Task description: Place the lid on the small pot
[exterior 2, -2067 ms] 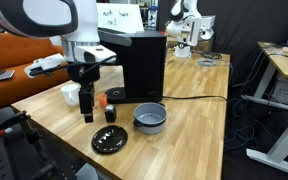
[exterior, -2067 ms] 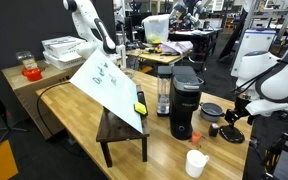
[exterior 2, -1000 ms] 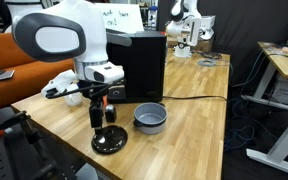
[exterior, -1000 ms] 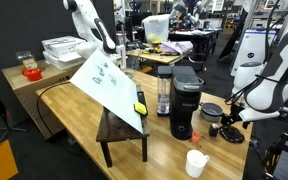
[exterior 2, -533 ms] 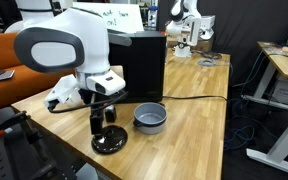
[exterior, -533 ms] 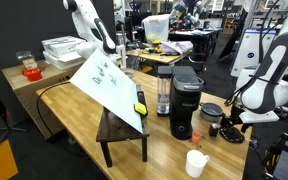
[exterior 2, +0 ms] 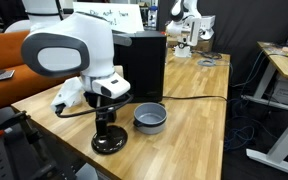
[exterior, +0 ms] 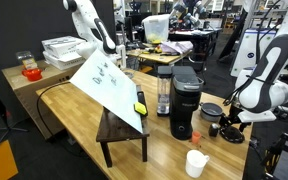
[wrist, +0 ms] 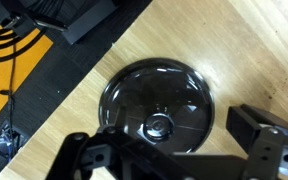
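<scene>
gripper (exterior 2: 105, 126): sat low over lid (wrist: 136, 88), fingers spread wide
lid: flat on table (exterior 2: 196, 132)
small pot (exterior 2: 150, 118): just beside lid, open-topped

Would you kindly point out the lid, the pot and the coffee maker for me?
Lid (wrist: 156, 98): wrist view, on its glossy top, beside the raised centre.
Pot (exterior 2: 150, 126): an exterior view, on its outer wall.
Coffee maker (exterior 2: 144, 65): an exterior view, on its black side face.

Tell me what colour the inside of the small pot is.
Medium grey, a little darker than its outside; the small pot shows best in an exterior view.
</scene>
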